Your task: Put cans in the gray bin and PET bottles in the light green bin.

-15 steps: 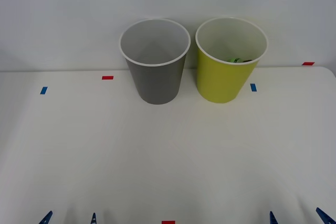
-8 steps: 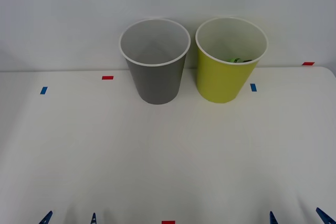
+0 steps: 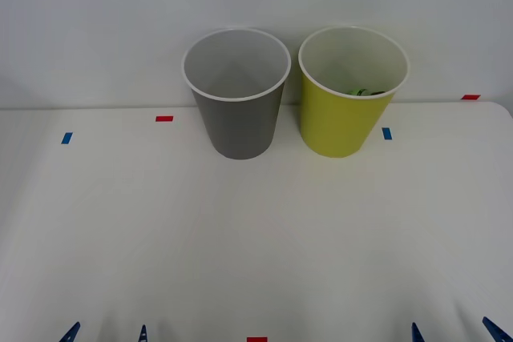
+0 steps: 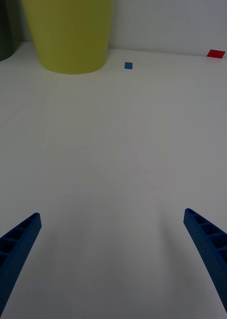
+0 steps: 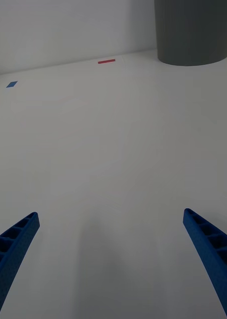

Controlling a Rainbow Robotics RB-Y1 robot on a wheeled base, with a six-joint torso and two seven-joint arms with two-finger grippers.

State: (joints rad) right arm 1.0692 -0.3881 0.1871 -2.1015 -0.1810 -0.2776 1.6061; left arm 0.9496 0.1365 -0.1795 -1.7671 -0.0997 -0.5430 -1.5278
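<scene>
At the near left edge of the bench, we note the left gripper low over the white surface, its blue ribbed fingers spread wide with nothing between them. Farther back, left of centre, stands the gray bin: round, tapered toward its base, dark gray outside, white rim, pale inside, upright with its mouth facing up. We see nothing inside it from the front view. Just beside it to the right, close but with a narrow gap at the rims, stands the light green bin, same shape and size, yellow-green wall, white rim, also upright. Inside it, low against the near-right wall, we see a small part of the PET bottle: a bright green patch with a dark bit beside it. Most of it is hidden by the bin wall, so we cannot tell its long axis or which way the cap points. Small red and blue tape marks sit on the bench. At the near right edge, the right gripper hangs low, fingers likewise wide apart and empty.
</scene>
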